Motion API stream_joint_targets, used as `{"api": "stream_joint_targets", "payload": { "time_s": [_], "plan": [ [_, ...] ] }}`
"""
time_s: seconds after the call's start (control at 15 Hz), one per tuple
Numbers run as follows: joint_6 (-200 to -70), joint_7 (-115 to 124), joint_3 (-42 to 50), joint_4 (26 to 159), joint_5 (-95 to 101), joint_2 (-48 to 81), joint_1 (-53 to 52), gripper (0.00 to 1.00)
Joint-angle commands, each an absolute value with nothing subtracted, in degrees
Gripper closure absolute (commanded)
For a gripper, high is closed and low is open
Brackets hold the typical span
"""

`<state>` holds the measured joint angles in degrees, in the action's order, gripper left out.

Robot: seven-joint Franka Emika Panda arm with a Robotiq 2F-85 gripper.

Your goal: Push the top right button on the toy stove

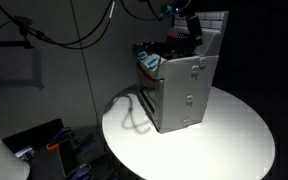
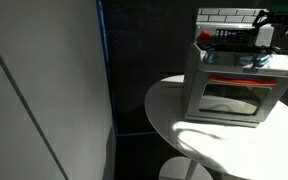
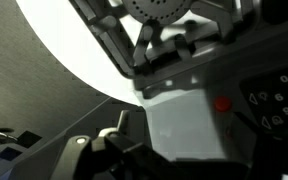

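The grey toy stove stands on a round white table, its white brick back panel at the far side. It also shows in an exterior view with its oven door facing the camera. My gripper hangs just over the stove's top near the back panel, and shows in an exterior view above the stove's right rear. The wrist view is very close to the stove: a dark burner, a grey face and a small red button. The jaws there are dark and blurred.
Black curtains hang behind the table. Cables hang above at the left. A cable loop's shadow lies on the table beside the stove. Blue knobs sit on the stove's front panel. A dark patterned panel lies right of the red button.
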<state>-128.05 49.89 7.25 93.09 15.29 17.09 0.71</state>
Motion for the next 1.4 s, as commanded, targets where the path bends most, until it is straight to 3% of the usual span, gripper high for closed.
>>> {"api": "stream_joint_targets", "payload": {
  "time_s": [0.0, 0.8, 1.33],
  "plan": [
    [-125.84, 50.19, 7.68, 91.93, 14.47, 16.62, 0.02, 0.0],
    [-104.44, 33.06, 3.79, 94.36, -2.0, 6.31, 0.84, 0.0],
    [-91.31, 26.45, 2.62, 95.66, -0.8, -2.55, 0.13, 0.0]
  ]
}}
